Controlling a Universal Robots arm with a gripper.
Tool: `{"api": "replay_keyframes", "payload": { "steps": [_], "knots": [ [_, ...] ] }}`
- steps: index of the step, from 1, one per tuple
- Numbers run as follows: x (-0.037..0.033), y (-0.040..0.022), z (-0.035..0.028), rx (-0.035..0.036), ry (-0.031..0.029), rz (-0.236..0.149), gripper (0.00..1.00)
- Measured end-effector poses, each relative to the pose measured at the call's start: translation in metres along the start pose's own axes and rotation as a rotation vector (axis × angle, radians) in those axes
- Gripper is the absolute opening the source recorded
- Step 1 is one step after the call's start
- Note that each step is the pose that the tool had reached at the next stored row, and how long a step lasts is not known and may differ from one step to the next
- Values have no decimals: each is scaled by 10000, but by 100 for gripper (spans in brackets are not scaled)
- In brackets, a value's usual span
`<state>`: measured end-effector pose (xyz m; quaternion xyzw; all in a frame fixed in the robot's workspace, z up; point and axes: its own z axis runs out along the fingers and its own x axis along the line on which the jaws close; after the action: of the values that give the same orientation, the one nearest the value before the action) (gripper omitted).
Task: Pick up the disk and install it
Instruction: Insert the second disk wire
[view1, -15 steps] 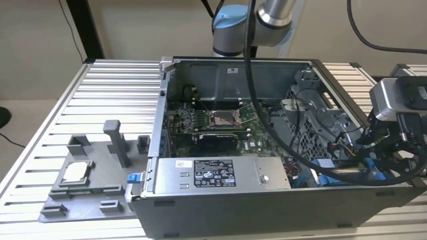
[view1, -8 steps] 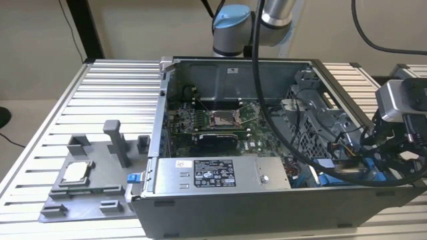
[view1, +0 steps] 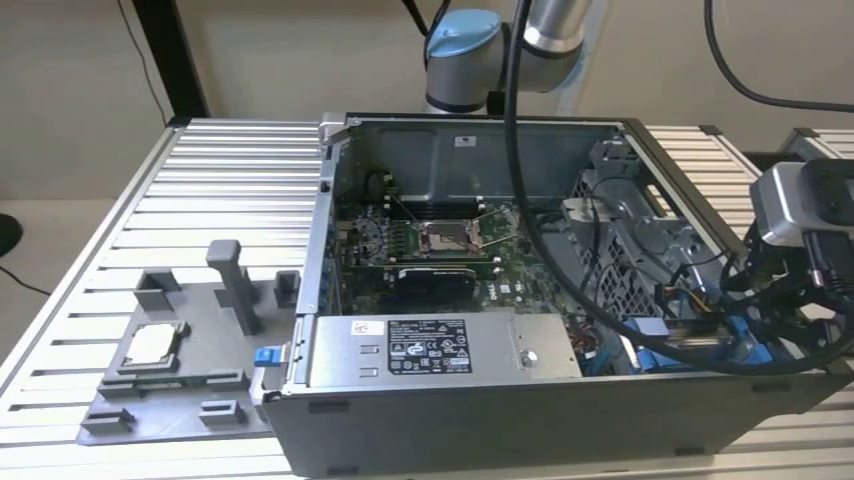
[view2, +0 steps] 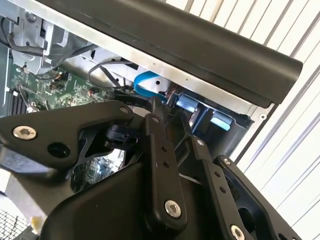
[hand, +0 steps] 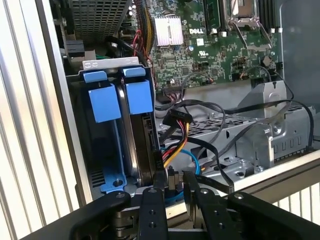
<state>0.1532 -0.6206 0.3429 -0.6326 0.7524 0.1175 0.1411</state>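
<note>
The disk (hand: 145, 145) stands on edge in the drive cage at the corner of the open computer case (view1: 534, 425), its blue frame tab (hand: 138, 96) at the far end. My gripper (hand: 173, 177) is at the disk's near end, its black fingers (hand: 153, 200) drawn close together on a silver and blue edge. In the second wrist view the gripper (view2: 175, 120) reaches under the case rim toward the blue tabs (view2: 186, 104). In the exterior view the blue frame (view1: 650, 328) shows at the case's front corner on the exterior view's right, below the arm's wrist camera (view1: 801, 200).
A second blue carrier (hand: 104, 102) sits right beside the disk. Coloured cables (hand: 175, 145) and a metal bracket (hand: 270, 140) crowd the cage. The grey power supply box (view1: 427, 350) lies along the front. A small silver chip (view1: 150, 345) rests on the grey fixture plate (view1: 174, 410).
</note>
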Motion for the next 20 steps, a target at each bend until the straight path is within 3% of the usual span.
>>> {"api": "replay_keyframes", "payload": {
  "steps": [7,8,14,17,20],
  "knots": [
    [6,0,14,-11,-58,7,100],
    [7,0,17,-13,-74,10,0],
    [10,0,27,-29,-193,27,0],
    [10,0,27,-30,-224,39,0],
    [-13,12,-40,-34,-222,43,0]
  ]
}}
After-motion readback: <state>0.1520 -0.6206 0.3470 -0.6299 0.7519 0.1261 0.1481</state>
